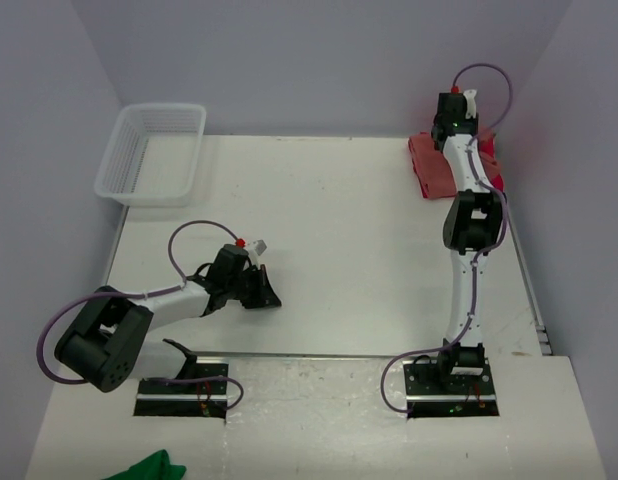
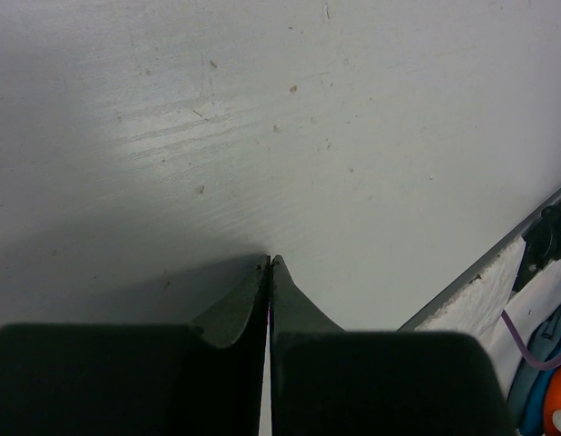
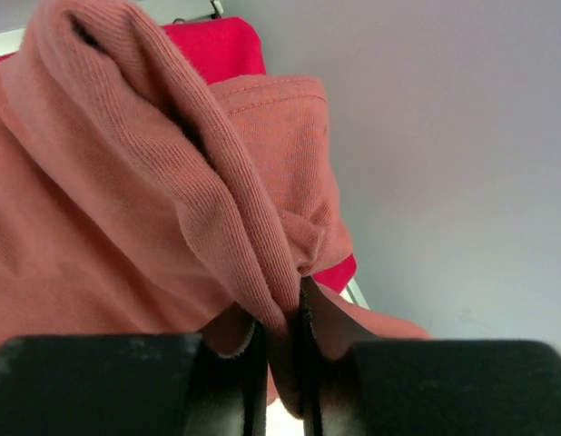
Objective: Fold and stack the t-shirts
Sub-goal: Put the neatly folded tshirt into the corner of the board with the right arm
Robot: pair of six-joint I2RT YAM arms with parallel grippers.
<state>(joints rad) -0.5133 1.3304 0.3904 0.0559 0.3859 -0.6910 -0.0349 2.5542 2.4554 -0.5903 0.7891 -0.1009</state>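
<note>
Pale walls close in a white worktop (image 1: 329,250), with a white plastic basket (image 1: 149,155) at its far left corner. Both shirts lie stacked at the far right corner, the salmon t-shirt (image 3: 108,209) on top of the crimson t-shirt (image 3: 217,45). The right gripper (image 3: 280,363) is clamped on a gathered fold of the salmon one. The left gripper (image 2: 269,272), fingers together on nothing, sits low toward the near edge, a little left of centre. The ribbed cotton looks light and limp, likely to sag and drag, so a hem or shoulder seam seems the better hold.
</note>
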